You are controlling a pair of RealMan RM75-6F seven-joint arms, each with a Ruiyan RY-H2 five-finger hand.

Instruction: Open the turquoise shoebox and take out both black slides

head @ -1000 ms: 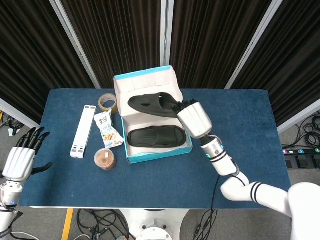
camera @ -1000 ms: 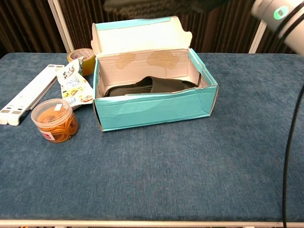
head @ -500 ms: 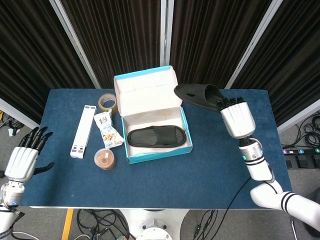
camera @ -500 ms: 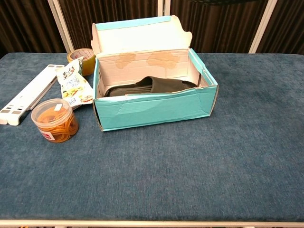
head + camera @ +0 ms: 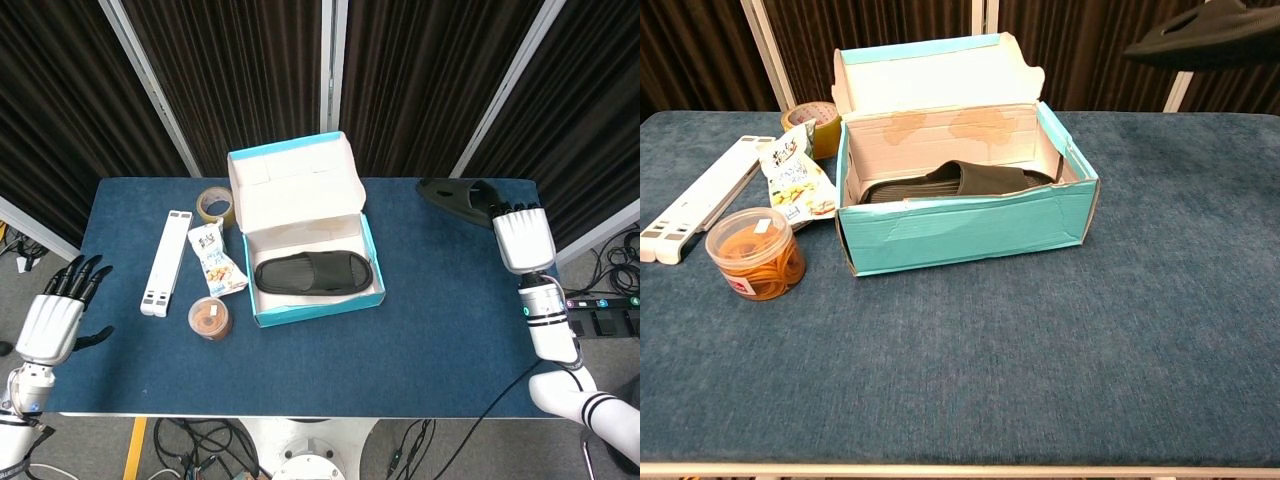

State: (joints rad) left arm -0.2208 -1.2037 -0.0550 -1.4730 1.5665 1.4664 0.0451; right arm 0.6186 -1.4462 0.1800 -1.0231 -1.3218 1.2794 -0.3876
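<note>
Carried slide (image 5: pixel 458 197) now well right of the turquoise shoebox (image 5: pixel 312 300), out over the far right corner of the table (image 5: pixel 450 330), where half a second back hung just beside the raised lid and a second back sat above the box itself. Still airborne, black and flat, showing at the top right edge of the chest view. Right hand (image 5: pixel 523 238) gripping its near end, fingers curled over the rim, knuckles toward the head camera; exact wrap of the fingers underneath not discernible. Left hand (image 5: pixel 58 318) holding nothing, fingers spread apart, hanging off the near left edge of the table, barely shifted across the three moments.

Second slide (image 5: pixel 313 272) lying flat inside the open box, unmoved, strap visible over the front wall in the chest view. Lid standing upright at the back.

Means half the extraction effectively done: one slide clear of the box, likely only needing setting down on bare cloth at the right. Remaining: a return over the box for the other slide, untouched so far
</note>
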